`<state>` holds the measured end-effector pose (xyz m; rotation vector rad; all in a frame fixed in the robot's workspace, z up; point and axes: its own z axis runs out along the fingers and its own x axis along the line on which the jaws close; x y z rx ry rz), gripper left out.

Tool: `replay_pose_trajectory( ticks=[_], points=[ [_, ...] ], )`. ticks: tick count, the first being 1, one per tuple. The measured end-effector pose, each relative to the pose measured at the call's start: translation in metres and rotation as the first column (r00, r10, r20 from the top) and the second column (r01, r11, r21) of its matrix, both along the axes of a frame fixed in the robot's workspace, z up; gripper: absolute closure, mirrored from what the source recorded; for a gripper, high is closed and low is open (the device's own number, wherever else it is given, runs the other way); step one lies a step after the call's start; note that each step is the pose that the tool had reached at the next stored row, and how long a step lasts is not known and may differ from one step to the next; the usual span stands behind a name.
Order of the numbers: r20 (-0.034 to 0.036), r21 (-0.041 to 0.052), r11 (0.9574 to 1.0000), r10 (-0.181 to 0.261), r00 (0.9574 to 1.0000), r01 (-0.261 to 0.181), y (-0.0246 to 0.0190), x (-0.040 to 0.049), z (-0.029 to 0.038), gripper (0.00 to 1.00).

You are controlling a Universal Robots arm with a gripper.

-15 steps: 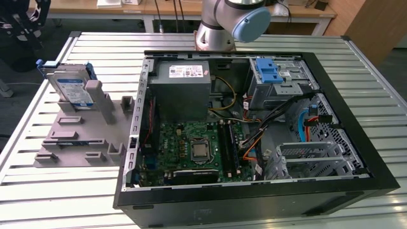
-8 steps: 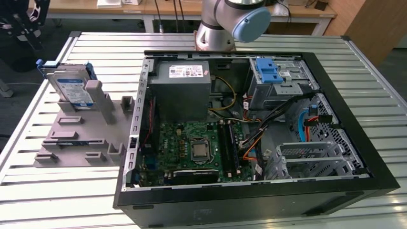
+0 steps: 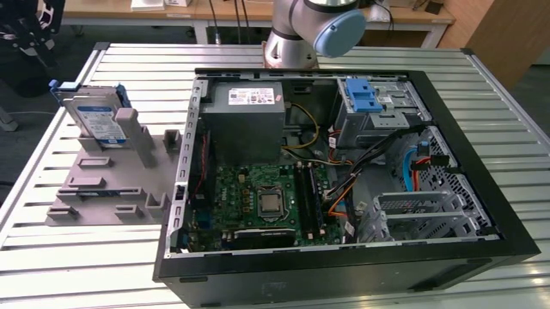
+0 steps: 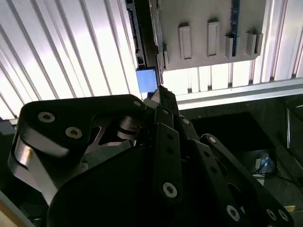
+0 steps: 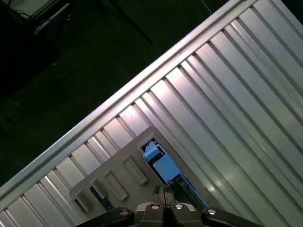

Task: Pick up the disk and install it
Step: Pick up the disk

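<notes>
On the slatted metal table (image 3: 77, 257), the disk (image 3: 96, 119) stands on edge in a grey slotted holder (image 3: 107, 193), to the exterior view's left of an open computer case (image 3: 344, 273). The arm's black jaws hang above the disk and clear of it. In both wrist views they look pressed together with nothing between them. The first wrist view shows the disk's blue bracket (image 5: 165, 166) just past their tips.
</notes>
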<state>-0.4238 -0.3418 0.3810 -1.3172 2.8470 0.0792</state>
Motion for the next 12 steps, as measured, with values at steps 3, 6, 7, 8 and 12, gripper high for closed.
replay_pose_trajectory(
  ticks=[3,6,7,8,12],
  points=[
    [0.0000,0.0000,0.9987,0.050,0.9987,-0.050,0.0000,0.0000,-0.0001,0.89],
    [-0.0001,0.0000,0.9953,0.096,0.9953,-0.096,0.0000,0.0000,0.0000,0.89],
    [0.0000,0.0000,0.9937,0.112,0.9937,-0.112,0.0000,0.0000,-0.0001,0.89],
    [0.0000,0.0000,0.9918,0.128,0.9918,-0.128,0.0000,0.0000,-0.0001,0.89],
    [0.0000,-0.0001,0.9828,0.185,0.9828,-0.185,0.0000,0.0000,-0.0001,0.89]
  ],
)
